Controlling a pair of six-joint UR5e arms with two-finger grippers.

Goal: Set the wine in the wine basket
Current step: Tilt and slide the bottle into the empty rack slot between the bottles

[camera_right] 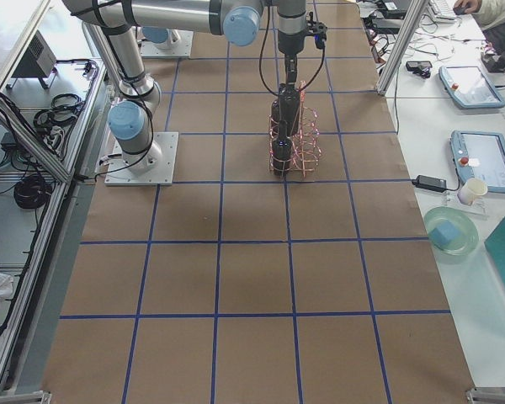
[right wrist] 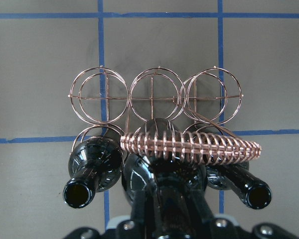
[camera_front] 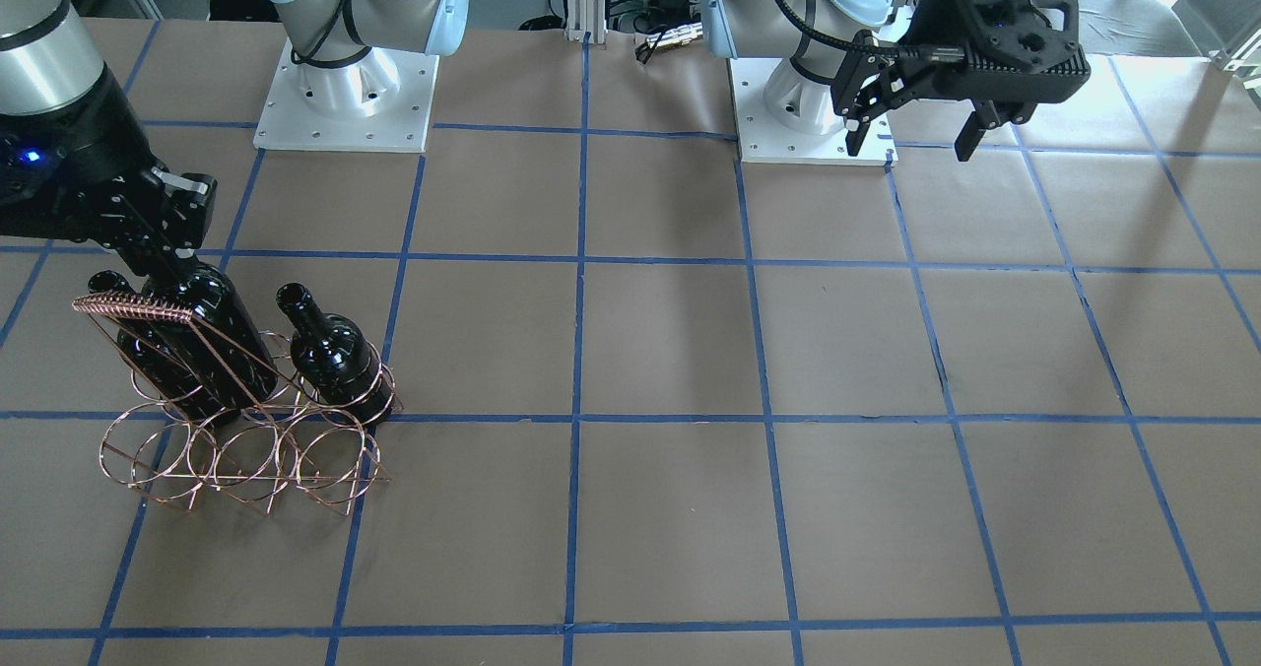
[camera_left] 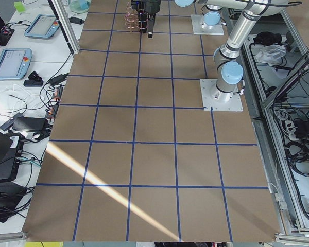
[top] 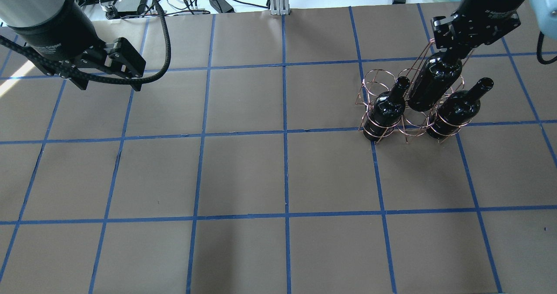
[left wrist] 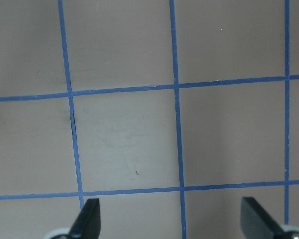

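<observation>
The copper wire wine basket (top: pixel 375 86) stands at the table's right side, and also shows in the front view (camera_front: pixel 236 454). Its wrapped handle (right wrist: pixel 189 145) arches over the top. Two black wine bottles (top: pixel 386 110) (top: pixel 456 108) stand in the end rings of the row nearer the robot. My right gripper (top: pixel 449 54) is shut on the neck of a third wine bottle (top: pixel 434 84). That bottle is upright, with its lower part above the middle ring between the other two (camera_front: pixel 212 336). My left gripper (top: pixel 138 75) is open and empty, high over the far left of the table (left wrist: pixel 173 221).
The three rings of the basket's far row (right wrist: pixel 153 94) hold nothing. Brown table paper with a blue tape grid (top: pixel 283 176) covers the table. The arm bases (camera_front: pixel 345 95) (camera_front: pixel 813 104) are bolted at the robot's edge. Cables and tablets lie off the table's ends.
</observation>
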